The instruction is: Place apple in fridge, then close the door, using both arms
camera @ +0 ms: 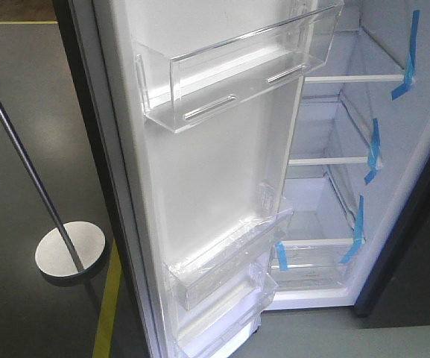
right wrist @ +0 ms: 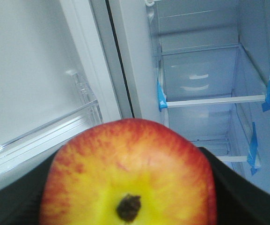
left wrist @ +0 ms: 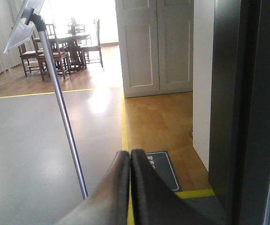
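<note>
The apple, red with a yellow patch round its dark stem dimple, fills the lower half of the right wrist view. My right gripper is shut on it, with black fingers on either side. Beyond it stands the open fridge, white inside, with shelves and blue tape strips. The door is to its left. In the front view the door stands wide open with clear bins, the fridge is behind it, and neither arm shows. My left gripper is shut on nothing, next to the door's dark edge.
A metal pole stand with a round base stands on the grey floor left of the door. Yellow floor tape runs beside it. The left wrist view shows the pole, a dark mat, white cabinet doors and distant chairs.
</note>
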Tool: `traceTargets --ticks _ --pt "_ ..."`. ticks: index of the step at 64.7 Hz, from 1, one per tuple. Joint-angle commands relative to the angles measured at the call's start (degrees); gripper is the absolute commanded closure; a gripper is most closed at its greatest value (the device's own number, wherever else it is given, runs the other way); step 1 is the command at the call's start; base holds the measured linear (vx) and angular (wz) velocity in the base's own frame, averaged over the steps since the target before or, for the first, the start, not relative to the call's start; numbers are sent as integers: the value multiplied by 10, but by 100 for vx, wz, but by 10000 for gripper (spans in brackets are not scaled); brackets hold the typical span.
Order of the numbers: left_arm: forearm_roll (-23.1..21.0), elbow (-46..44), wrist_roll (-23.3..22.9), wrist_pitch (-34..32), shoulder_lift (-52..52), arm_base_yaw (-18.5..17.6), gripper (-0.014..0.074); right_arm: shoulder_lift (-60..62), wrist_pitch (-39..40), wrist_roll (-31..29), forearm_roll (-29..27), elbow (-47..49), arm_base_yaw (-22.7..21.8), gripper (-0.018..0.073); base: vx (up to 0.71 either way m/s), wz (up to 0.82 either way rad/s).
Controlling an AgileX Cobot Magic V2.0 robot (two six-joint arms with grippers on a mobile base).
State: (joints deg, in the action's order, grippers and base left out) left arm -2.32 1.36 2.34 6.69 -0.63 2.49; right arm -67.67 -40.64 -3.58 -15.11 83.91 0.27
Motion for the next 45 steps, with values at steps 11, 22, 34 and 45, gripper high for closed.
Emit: traceTargets --ticks 11,22,34,45 --pt "-5 -10 -2 -43 -8 -2 603 12 48 -4 -5 20 -2 500 2 0" --pt "-5 -10 -2 -43 -8 -2 603 12 48 -4 -5 20 -2 500 2 0" --pt "-5 -10 -2 -43 -8 -2 603 12 48 -4 -5 20 -2 500 3 1" --pt "-5 -10 -2 -43 -8 -2 603 12 48 -4 -5 20 -2 500 2 0"
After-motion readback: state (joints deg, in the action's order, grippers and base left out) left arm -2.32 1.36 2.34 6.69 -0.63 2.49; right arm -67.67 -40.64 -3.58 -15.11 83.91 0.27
